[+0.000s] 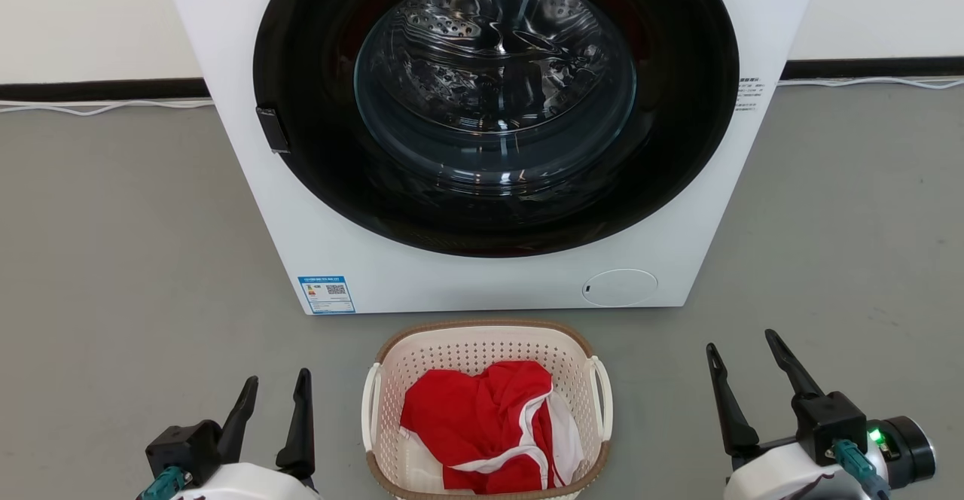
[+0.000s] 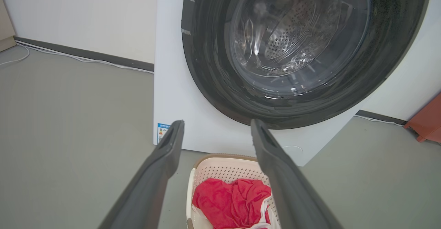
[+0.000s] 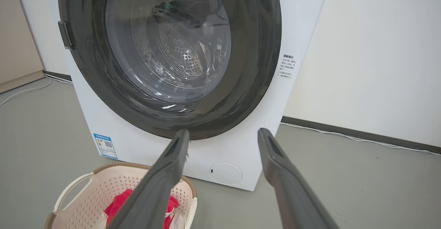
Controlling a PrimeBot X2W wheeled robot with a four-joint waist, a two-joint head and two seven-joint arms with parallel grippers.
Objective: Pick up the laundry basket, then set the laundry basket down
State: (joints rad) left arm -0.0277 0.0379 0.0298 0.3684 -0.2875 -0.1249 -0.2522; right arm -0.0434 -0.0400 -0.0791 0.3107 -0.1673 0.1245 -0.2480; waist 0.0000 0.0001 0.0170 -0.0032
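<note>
The cream laundry basket [image 1: 482,353] with a brown rim and two white loop handles sits on the grey floor, just in front of the washing machine. Red and white clothes [image 1: 482,425] lie inside it. My left gripper [image 1: 276,376] hovers open to the basket's left, apart from it, with nothing between its fingers. Off to the basket's right, my right gripper [image 1: 742,338] is open too and holds nothing. The left wrist view has the basket [image 2: 224,167] between and below that gripper's [image 2: 217,123] fingers. In the right wrist view the basket [image 3: 113,184] lies at the lower left of the open gripper [image 3: 224,132].
A big white washing machine [image 1: 489,274] with a dark round door stands close behind the basket. White cables [image 1: 98,107] run along the wall's dark skirting. An orange-red object [image 2: 429,122] sits on the floor at the right edge of the left wrist view.
</note>
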